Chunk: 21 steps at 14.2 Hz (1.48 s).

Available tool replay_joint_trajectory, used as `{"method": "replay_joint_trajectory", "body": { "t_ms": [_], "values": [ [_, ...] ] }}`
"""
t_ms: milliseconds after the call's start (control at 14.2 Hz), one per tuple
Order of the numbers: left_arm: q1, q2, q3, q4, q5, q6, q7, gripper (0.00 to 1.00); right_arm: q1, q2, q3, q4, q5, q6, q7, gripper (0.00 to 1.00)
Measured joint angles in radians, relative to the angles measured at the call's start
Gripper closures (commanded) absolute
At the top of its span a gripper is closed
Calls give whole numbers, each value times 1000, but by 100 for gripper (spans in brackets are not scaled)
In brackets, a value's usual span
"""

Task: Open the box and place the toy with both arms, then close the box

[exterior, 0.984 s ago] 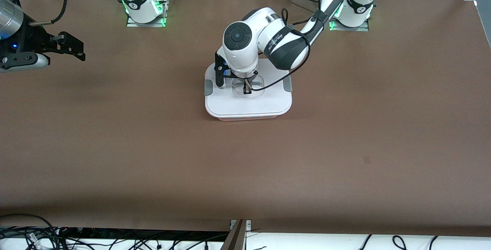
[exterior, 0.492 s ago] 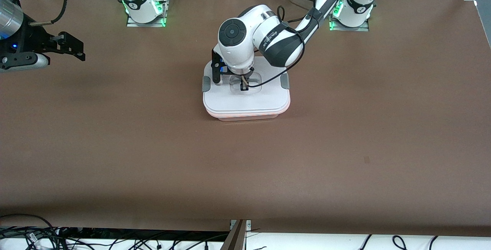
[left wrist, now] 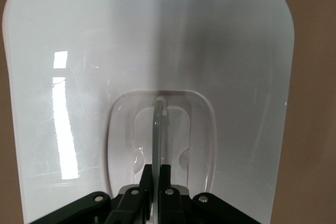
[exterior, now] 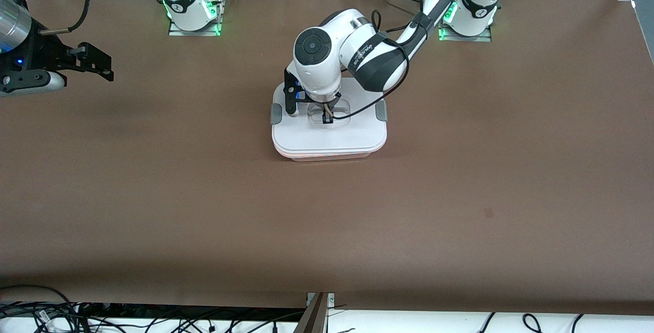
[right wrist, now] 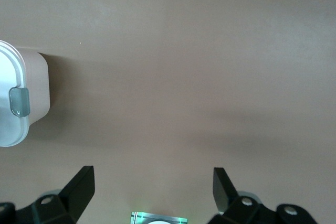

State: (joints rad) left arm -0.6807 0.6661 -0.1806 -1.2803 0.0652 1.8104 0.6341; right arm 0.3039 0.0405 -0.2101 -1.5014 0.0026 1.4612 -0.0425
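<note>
Fingers (left wrist: pixel 164 179) of the left gripper (exterior: pixel 327 115) are pinching the clear handle (left wrist: pixel 157 129) in the recessed middle of the white lid (exterior: pixel 329 136), which is sitting on the box (exterior: pixel 327 155) with a thin pink line showing under its rim. The box is resting on the brown table (exterior: pixel 460 195), about midway between the two arms' ends. Over the right arm's end of the table, the right gripper (right wrist: pixel 152 182) is waiting with its fingers spread wide, holding nothing.
</note>
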Motion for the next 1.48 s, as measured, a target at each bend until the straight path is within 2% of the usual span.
{"method": "replay_joint_trajectory", "body": {
  "t_ms": [1125,1195,1266,1477],
  "values": [
    [4,8,3,3,0,6,-55,100,0,0,0,0,0,0,1,0],
    [4,8,3,3,0,6,-57,74,0,0,0,0,0,0,1,0],
    [4,8,3,3,0,6,-57,1,0,0,0,0,0,0,1,0],
    [9,9,12,4,0,-7,-62,0,0,0,0,0,0,0,1,0]
  ]
}}
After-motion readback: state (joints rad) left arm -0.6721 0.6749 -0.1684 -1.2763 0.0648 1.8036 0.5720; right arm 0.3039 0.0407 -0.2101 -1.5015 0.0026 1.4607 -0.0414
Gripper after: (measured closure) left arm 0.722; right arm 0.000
